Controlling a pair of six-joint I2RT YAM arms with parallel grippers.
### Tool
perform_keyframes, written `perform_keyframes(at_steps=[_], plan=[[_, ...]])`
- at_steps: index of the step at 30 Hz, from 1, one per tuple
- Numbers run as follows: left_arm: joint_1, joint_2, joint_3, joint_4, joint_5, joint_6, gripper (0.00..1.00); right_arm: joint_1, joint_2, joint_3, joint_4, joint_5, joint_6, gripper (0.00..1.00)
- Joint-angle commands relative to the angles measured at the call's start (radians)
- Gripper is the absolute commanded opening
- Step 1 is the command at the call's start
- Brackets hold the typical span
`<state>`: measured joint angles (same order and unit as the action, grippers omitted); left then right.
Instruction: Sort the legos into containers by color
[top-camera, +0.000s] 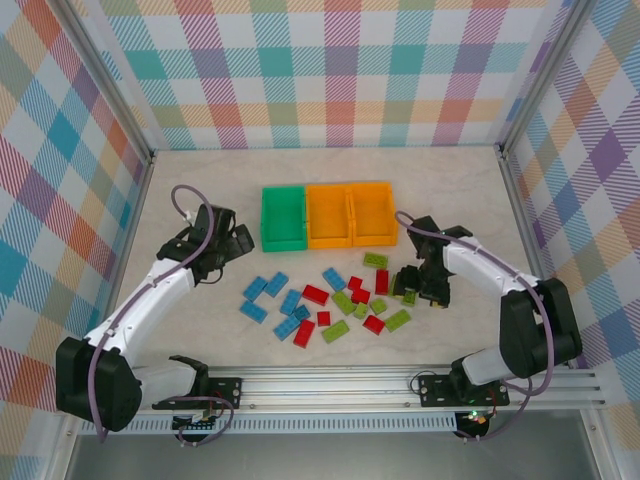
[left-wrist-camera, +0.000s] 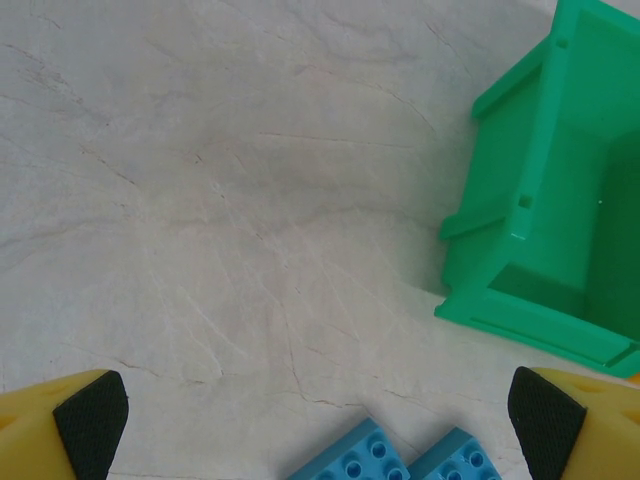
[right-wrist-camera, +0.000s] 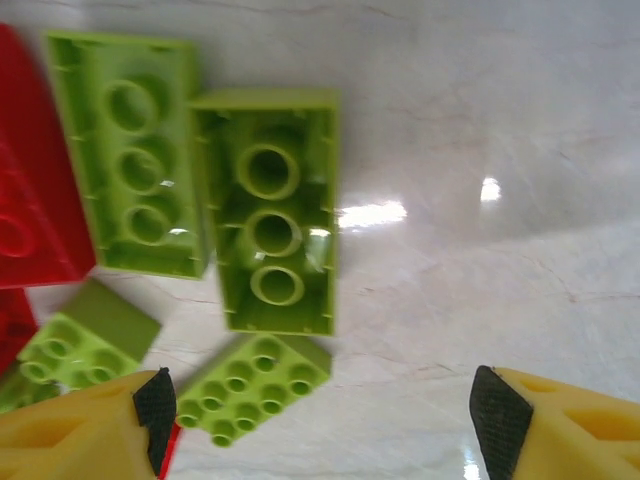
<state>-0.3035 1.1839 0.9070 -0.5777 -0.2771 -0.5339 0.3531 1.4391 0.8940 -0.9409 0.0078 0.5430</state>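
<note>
I have my left gripper (top-camera: 238, 241) near the left side of the green bin (top-camera: 283, 218) and my right gripper (top-camera: 409, 284) down at the right edge of the scattered legos (top-camera: 315, 294), nearer me than the two orange bins (top-camera: 329, 215).

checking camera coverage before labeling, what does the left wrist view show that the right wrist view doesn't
Left wrist view's own: a corner of the green bin at right, empty where visible, and two blue bricks at the bottom edge.
Right wrist view's own: lime green bricks, two lying upside down side by side with smaller ones studs-up below, plus red bricks at the left edge.
Shared: the pale marbled table, and each camera's own gripper, left gripper and right gripper, yellow fingers with black pads spread open, gripping nothing.
</note>
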Motion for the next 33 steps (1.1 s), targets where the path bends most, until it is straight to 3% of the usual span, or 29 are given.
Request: perform_keyframes(at_steps=[1, 14, 25, 33], plan=[[0.000, -0.025, -0.010, -0.023, 0.007, 0.015, 1.00, -0.003, -0.033, -0.013, 0.000, 0.025, 0.019, 0.81], [0.000, -0.026, -0.005, -0.018, 0.015, 0.008, 1.00, 0.007, 0.076, -0.007, 0.086, 0.031, 0.030, 0.74], [-0.001, -0.028, -0.008, -0.018, 0.012, 0.004, 1.00, 0.007, 0.116, -0.023, 0.115, 0.046, 0.030, 0.50], [0.000, -0.010, -0.001, -0.017, 0.009, 0.000, 1.00, 0.007, 0.053, -0.036, 0.135, 0.043, 0.037, 0.34]])
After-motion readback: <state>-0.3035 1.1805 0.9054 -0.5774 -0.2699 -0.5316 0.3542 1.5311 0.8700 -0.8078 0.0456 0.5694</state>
